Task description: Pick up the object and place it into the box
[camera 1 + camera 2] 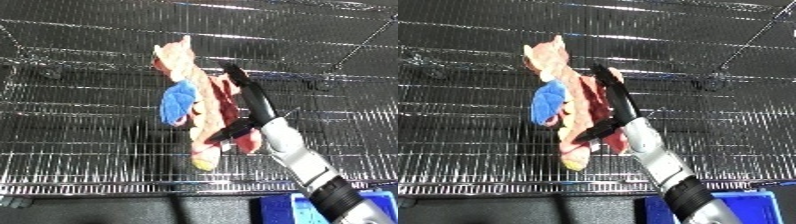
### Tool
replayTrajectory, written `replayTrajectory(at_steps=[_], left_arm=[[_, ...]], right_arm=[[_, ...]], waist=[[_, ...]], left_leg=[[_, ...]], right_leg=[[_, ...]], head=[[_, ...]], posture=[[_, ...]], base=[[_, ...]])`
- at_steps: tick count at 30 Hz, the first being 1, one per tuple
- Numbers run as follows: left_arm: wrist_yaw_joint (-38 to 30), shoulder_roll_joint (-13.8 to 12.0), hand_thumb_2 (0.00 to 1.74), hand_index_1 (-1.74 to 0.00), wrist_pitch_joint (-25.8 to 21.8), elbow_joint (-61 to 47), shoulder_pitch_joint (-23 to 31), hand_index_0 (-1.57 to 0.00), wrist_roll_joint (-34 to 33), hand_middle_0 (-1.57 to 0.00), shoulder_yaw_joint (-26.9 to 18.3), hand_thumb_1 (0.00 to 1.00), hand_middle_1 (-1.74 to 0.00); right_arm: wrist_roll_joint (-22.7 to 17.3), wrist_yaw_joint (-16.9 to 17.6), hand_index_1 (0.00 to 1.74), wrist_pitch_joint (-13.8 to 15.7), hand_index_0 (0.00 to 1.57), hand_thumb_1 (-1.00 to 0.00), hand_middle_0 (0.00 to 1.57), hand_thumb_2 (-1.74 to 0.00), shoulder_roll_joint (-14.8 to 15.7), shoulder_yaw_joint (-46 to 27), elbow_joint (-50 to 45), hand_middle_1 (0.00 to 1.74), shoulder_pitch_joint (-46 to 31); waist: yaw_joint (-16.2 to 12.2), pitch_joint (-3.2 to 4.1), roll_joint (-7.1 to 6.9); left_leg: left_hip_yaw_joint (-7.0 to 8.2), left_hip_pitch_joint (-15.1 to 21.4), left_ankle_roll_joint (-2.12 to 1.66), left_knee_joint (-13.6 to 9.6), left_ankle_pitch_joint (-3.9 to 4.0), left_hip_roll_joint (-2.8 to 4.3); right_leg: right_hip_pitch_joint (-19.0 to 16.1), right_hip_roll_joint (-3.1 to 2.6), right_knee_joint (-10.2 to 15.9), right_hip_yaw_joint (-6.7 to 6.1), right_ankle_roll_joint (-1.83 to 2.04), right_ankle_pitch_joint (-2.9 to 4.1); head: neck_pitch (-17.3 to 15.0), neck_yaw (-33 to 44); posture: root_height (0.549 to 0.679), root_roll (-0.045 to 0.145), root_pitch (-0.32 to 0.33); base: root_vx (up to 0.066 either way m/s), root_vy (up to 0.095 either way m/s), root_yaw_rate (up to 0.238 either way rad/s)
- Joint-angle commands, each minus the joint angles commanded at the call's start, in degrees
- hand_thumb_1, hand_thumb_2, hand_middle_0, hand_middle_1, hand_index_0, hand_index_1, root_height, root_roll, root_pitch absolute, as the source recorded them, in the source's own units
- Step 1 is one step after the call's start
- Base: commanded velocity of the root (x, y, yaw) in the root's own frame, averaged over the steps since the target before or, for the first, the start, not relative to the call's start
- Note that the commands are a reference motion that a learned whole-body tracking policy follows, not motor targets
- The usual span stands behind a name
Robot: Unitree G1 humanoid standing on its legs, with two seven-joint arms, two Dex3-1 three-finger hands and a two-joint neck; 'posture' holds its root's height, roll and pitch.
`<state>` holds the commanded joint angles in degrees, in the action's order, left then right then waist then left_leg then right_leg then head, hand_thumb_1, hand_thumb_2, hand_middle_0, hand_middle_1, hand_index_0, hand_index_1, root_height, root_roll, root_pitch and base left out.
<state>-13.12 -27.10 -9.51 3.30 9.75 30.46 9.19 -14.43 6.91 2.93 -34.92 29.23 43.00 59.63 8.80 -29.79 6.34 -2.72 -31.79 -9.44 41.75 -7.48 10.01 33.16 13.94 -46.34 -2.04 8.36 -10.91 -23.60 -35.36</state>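
Left eye view: a blue bin (298, 210) shows at the lower edge, beside the white and silver forearm rising from the lower right corner. The right hand (251, 111) points up and leftward, its thumb and long black fingers (240, 80) open over a plush toy (202, 105), tan and red with a blue patch. The toy lies just left of the hand, long axis near vertical, top tilted left. Beneath it is a wire mesh surface (80, 120).

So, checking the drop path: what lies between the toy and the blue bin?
Only wire mesh and its front edge separate the toy, not yet held in the right hand, from the blue bin, per the left eye view.
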Motion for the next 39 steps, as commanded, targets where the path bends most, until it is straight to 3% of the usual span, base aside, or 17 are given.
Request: replayTrajectory(at_steps=[1, 9, 21, 29, 39], left_arm=[[-0.1, 0.1, 1.74, -1.74, 0.0, 0.0, 0.0, -1.57, 0.0, -1.57, -0.1, 1.0, -1.74], [0.2, 1.0, 1.74, -1.74, 0.0, -0.1, 0.7, -1.57, 1.7, -1.57, -0.6, 1.0, -1.74], [1.2, 1.4, 1.74, -1.74, 0.3, -0.3, 2.0, -1.57, 3.0, -1.57, -0.6, 1.0, -1.74], [1.4, 1.5, 1.74, -1.74, 0.5, 0.0, 1.4, -1.57, 2.8, -1.57, -0.1, 1.0, -1.74], [1.3, 2.2, 1.74, -1.74, 0.7, 1.5, -0.4, -1.57, 2.5, -1.57, 0.0, 1.0, -1.74]], right_arm=[[0.3, -0.3, 0.0, -0.2, 0.0, 0.0, 0.0, 0.0, 0.4, 0.3, 0.6, 0.0, 0.1], [1.4, -1.3, 0.7, -1.2, 0.63, -0.4, 0.63, -0.7, 2.5, 0.9, 3.8, 0.7, -1.3], [1.6, -1.1, 1.74, -1.5, 1.57, -1.0, 1.57, -1.74, 1.4, -1.2, 4.6, 1.74, -4.9], [1.7, -1.2, 1.74, -1.6, 1.57, -1.0, 1.57, -1.74, 1.1, -1.7, 5.8, 1.74, -5.8], [0.9, -0.4, 1.74, -1.1, 1.57, -1.0, 1.57, -1.74, 0.3, -2.1, 1.6, 1.74, -5.7]], waist=[[0.0, 0.0, -0.01], [0.1, 0.0, -0.1], [0.0, 0.0, -0.08], [-0.2, 0.0, -0.16], [-0.6, 0.0, -0.88]], left_leg=[[0.05, 0.2, -0.03, -0.1, -0.01, 0.07], [0.22, 0.7, -0.11, -0.7, 0.08, 0.24], [-0.01, 0.5, 0.04, 0.1, 0.21, 0.16], [0.1, 1.4, 0.11, -0.6, 0.38, 0.24], [0.92, 5.0, -0.06, -3.5, 0.74, 0.51]], right_leg=[[-0.2, 0.02, 0.1, 0.04, -0.02, -0.03], [-0.9, 0.11, 0.7, 0.27, -0.01, -0.25], [-0.8, 0.04, -0.2, 0.07, -0.06, -0.12], [-1.8, 0.24, 0.3, 0.17, 0.03, -0.24], [-5.2, 0.59, 2.7, 0.58, 0.14, -0.57]], head=[[-0.2, 0.2], [0.5, 0.6], [1.1, -0.8], [0.5, -0.1], [0.7, 1.4]], posture=[[0.615, 0.019, 0.01], [0.616, 0.018, 0.007], [0.614, 0.018, -0.005], [0.614, 0.018, -0.015], [0.622, 0.021, -0.033]], base=[[0.005, 0.017, -0.015], [-0.005, 0.01, 0.004], [-0.021, 0.004, 0.006], [-0.009, 0.008, 0.003], [-0.007, 0.002, -0.013]])
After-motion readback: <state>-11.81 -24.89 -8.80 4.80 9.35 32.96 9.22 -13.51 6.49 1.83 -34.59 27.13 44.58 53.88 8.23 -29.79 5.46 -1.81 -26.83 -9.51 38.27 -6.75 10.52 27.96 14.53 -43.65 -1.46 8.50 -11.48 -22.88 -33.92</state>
